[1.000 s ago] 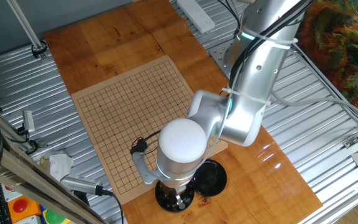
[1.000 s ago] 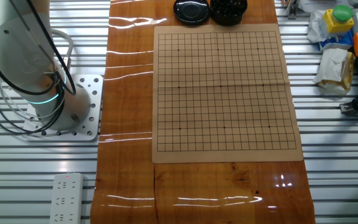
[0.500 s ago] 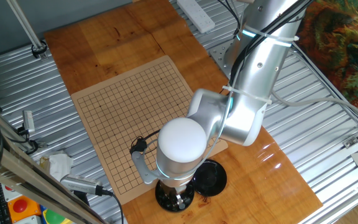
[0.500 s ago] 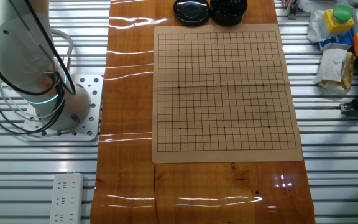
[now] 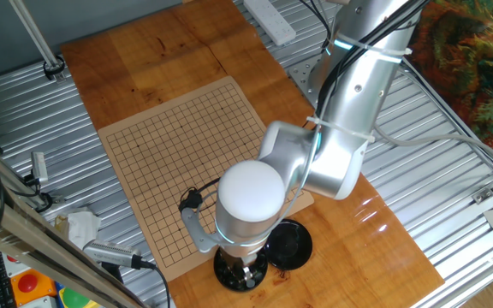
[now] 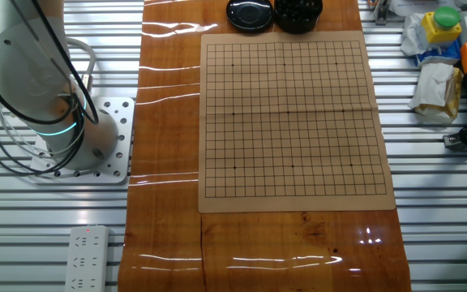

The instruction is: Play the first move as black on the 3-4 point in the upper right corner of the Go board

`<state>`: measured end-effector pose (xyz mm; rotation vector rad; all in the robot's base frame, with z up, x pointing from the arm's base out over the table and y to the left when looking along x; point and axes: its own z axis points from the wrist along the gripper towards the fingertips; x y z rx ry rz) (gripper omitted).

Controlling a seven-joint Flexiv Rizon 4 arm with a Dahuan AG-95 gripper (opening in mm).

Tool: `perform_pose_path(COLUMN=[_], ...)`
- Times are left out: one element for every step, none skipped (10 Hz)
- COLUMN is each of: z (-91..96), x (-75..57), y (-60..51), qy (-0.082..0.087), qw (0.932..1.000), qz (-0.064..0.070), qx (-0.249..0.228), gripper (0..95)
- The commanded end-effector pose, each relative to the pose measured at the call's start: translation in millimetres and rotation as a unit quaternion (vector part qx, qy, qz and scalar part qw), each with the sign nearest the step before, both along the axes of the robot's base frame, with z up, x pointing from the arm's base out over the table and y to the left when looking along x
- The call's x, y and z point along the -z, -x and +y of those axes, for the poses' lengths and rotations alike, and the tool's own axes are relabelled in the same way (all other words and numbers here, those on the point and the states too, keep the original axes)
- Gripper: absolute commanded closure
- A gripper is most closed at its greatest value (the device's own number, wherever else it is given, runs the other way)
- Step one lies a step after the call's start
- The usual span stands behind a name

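The board (image 5: 178, 162) lies flat on the orange-brown tabletop with no stones on its grid; it also shows in the other fixed view (image 6: 290, 113). A black bowl (image 5: 228, 275) of black stones (image 6: 298, 10) stands just off one short edge of the board, with a round black lid (image 5: 291, 244) beside it. My arm's white wrist (image 5: 248, 198) hangs straight over the bowl. My gripper (image 5: 245, 275) reaches down into the bowl and is mostly hidden by the wrist, so I cannot tell how its jaws stand. In the other fixed view the gripper is out of sight beyond the top edge.
A white power strip (image 5: 270, 19) lies beyond the board's far end. The robot base (image 6: 79, 138) stands on the slatted metal beside the table. Crumpled bags (image 6: 434, 85), a yellow-green object (image 6: 447, 23) and cables (image 5: 109, 255) crowd the other side.
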<state>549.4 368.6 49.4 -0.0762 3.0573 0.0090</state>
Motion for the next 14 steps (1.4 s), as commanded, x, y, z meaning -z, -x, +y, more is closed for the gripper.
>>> perform_pose_path(z=[3.0,6.2,8.0,9.5,9.6,8.6,7.6,7.2,7.2,7.2,7.2,7.2,7.2,7.2], x=[5.0,7.1,7.7,8.5,9.5,10.6,11.6,11.9,11.5,11.5,11.4,11.4,11.4,11.4], y=[5.6,8.5,9.3,10.4,11.9,13.6,15.0,15.6,15.7,15.7,15.7,15.7,15.7,15.7], qy=[-0.001,-0.001,-0.001,0.000,0.000,0.000,0.000,0.001,0.000,0.000,0.000,0.000,0.000,0.000], qw=[1.0000,1.0000,1.0000,1.0000,1.0000,1.0000,1.0000,1.0000,1.0000,1.0000,1.0000,1.0000,1.0000,1.0000], qz=[-0.001,-0.003,-0.003,-0.002,-0.001,-0.002,-0.001,-0.002,-0.002,-0.002,-0.002,-0.002,-0.002,-0.003], qx=[0.003,0.005,0.007,0.007,0.008,0.006,0.005,0.005,0.005,0.005,0.005,0.005,0.005,0.006], gripper=[76.0,76.0,76.0,76.0,76.0,76.0,76.0,76.0,76.0,76.0,76.0,76.0,76.0,76.0])
